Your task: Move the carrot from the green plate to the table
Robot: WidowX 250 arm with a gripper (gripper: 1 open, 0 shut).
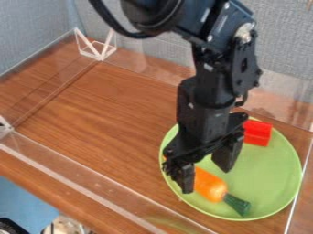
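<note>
carrot: on the green plate, around 6 o'clock, lol
gripper: wide open, right over it

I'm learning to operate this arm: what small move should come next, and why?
Probably ease the black gripper slightly down, then close it: its jaws stand open over the orange toy carrot with the dark green stub top, which appears to lie between them, still on the round light-green plate.
</note>
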